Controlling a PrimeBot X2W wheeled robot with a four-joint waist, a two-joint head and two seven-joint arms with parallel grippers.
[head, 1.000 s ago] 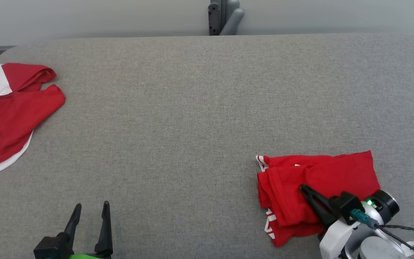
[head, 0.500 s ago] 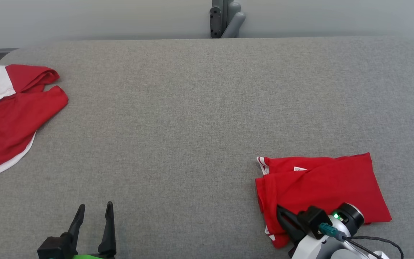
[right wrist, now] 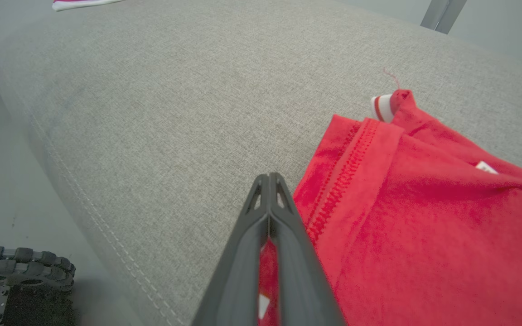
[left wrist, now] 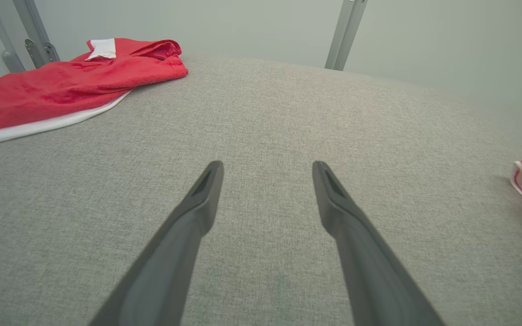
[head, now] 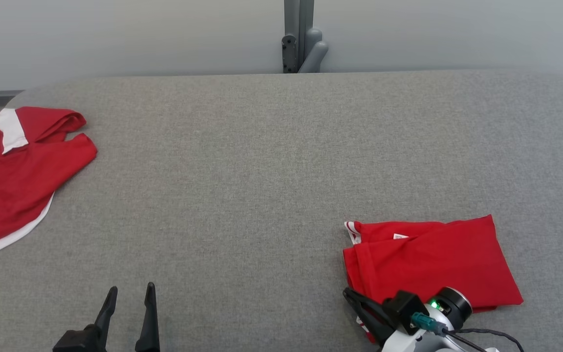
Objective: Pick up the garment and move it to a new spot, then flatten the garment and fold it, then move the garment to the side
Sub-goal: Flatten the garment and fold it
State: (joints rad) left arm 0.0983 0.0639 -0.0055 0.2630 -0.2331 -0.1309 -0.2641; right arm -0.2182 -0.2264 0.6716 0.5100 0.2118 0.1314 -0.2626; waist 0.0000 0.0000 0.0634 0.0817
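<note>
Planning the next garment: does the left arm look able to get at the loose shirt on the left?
Probably yes: the left claw is open, and only bare table lies between it and the shirt. Its true reach I cannot judge.

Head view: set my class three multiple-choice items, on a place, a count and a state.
1. Where on the grey fabric table is the folded red cloth garment? A near right; B far left; C far centre.
2. How many red garments lie there? A one; B two; C four.
3. The left gripper is: A shut; B open; C gripping cloth.
Answers: A, it lies by the right gripper; B, a spread red garment with white trim lies at the left edge; B, its fingers stand apart.
</note>
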